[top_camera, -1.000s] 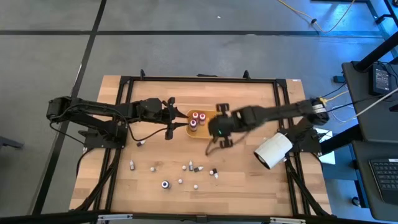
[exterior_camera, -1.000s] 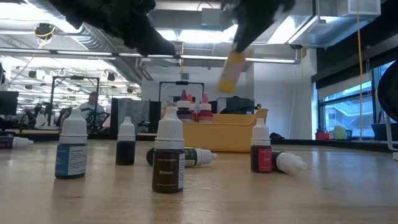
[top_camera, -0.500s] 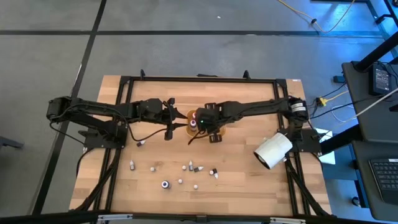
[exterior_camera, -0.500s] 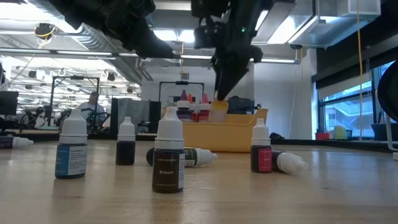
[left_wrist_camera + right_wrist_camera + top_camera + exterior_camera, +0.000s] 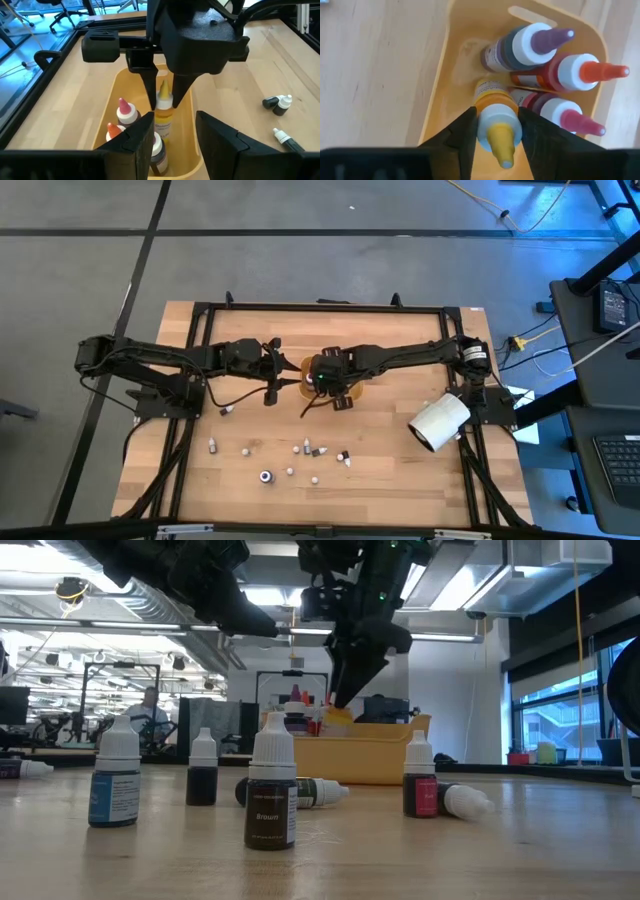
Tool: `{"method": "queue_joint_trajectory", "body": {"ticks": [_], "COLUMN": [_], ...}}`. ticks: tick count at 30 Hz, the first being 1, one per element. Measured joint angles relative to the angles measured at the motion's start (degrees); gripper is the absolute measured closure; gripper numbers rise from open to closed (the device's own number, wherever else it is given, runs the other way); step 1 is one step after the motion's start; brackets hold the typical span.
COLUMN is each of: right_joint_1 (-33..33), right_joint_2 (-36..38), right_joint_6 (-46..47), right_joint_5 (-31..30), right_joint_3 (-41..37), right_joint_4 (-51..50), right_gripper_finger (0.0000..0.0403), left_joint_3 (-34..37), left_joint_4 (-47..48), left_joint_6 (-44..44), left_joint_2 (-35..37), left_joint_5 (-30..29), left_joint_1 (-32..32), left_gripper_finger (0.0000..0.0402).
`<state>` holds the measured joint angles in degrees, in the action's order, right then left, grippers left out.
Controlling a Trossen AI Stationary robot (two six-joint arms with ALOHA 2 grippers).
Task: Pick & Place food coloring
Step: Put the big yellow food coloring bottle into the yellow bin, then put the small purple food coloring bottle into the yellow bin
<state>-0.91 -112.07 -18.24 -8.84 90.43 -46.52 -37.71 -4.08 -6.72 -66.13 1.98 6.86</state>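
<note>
The right claw (image 5: pixel 164 102) reaches down into the yellow tray (image 5: pixel 352 393) near the middle of the worktop (image 5: pixel 400 440), its fingers (image 5: pixel 462 132) pinching a yellow-capped food coloring bottle (image 5: pixel 495 120) that stands upright in the tray. Beside it stand three more bottles: purple-capped (image 5: pixel 527 45), orange-capped (image 5: pixel 570 72) and pink-capped (image 5: pixel 560 115). The left claw (image 5: pixel 287 373) waits just beside the tray with its fingers (image 5: pixel 137 137) spread and nothing between them. Other small bottles (image 5: pixel 271 792) stand or lie scattered on the worktop nearer its front edge, and a white cylinder (image 5: pixel 438 421) lies off to the right
</note>
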Motion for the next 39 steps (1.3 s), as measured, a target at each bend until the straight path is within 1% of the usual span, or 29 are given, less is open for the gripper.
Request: {"method": "queue_joint_trajectory", "body": {"ticks": [5, 11, 13, 16, 19, 20, 22, 24, 26, 27, 29, 32, 35, 37, 39], "right_joint_1": [0.0, 0.0, 0.0, 0.3, 0.8, 1.1, 1.5, 1.8, 1.9, 2.0, 2.6, 4.0, 6.2, 7.7, 8.8], "right_joint_2": [0.0, 0.0, 0.1, 0.2, 0.4, 0.4, 0.4, 0.5, 1.6, 2.7, 5.9, 11.9, 19.5, 24.5, 28.6], "right_joint_6": [-0.7, -0.6, -0.5, -0.5, -0.7, -0.7, -0.4, 0.7, 2.9, 3.6, 6.4, 11.1, 14.9, 16.5, 17.7], "right_joint_5": [0.0, -0.5, -2.1, -5.6, -9.2, -9.4, -7.8, -3.3, 1.8, 3.7, 3.7, -3.8, -10.5, -12.7, -13.8], "right_joint_3": [0.0, 0.0, 0.0, 2.1, 5.0, 6.1, 8.6, 10.7, 10.7, 9.7, 6.3, -1.4, -10.7, -16.6, -21.7], "right_joint_4": [0.1, 1.4, 2.8, 1.8, -2.2, -3.3, -7.4, -11.3, -13.3, -13.3, -12.7, -8.7, -1.2, 5.2, 11.1], "right_gripper_finger": [0.0231, 0.0227, 0.0227, 0.0227, 0.0227, 0.0227, 0.0227, 0.0226, 0.0226, 0.0226, 0.0226, 0.0226, 0.0226, 0.0226, 0.0226], "left_joint_3": [0.0, 0.0, 0.0, 0.0, 0.0, 0.0, 0.0, 0.0, 0.0, 0.0, 0.0, 0.0, 0.0, -0.4, -2.5], "left_joint_4": [0.1, 0.1, 0.1, 0.1, 0.1, 0.1, 0.1, 0.1, 0.1, 0.0, -0.4, -0.4, -0.4, 0.8, 6.8], "left_joint_6": [0.0, 0.0, 0.0, 0.0, 0.0, 0.0, 0.0, 0.0, 0.0, 0.0, 0.0, 0.0, 1.0, 1.4, 1.5], "left_joint_2": [0.0, 0.0, 0.0, 0.0, 0.0, 0.0, 0.0, 0.0, 0.0, 0.0, 0.0, 0.0, 0.0, 0.0, 0.0], "left_joint_5": [0.0, 0.0, 0.0, 0.0, 0.0, 0.0, 0.0, 0.0, 0.0, 0.0, 0.0, 0.0, 0.3, 1.9, 3.9], "left_joint_1": [0.0, 0.0, 0.0, 0.0, 0.0, 0.0, 0.0, 0.0, 0.0, 0.0, 0.0, 0.0, 0.0, -0.3, -1.2], "left_gripper_finger": [0.0261, 0.0258, 0.0259, 0.0261, 0.0263, 0.0263, 0.0262, 0.0263, 0.0264, 0.0264, 0.0265, 0.0264, 0.0263, 0.0264, 0.0265]}}
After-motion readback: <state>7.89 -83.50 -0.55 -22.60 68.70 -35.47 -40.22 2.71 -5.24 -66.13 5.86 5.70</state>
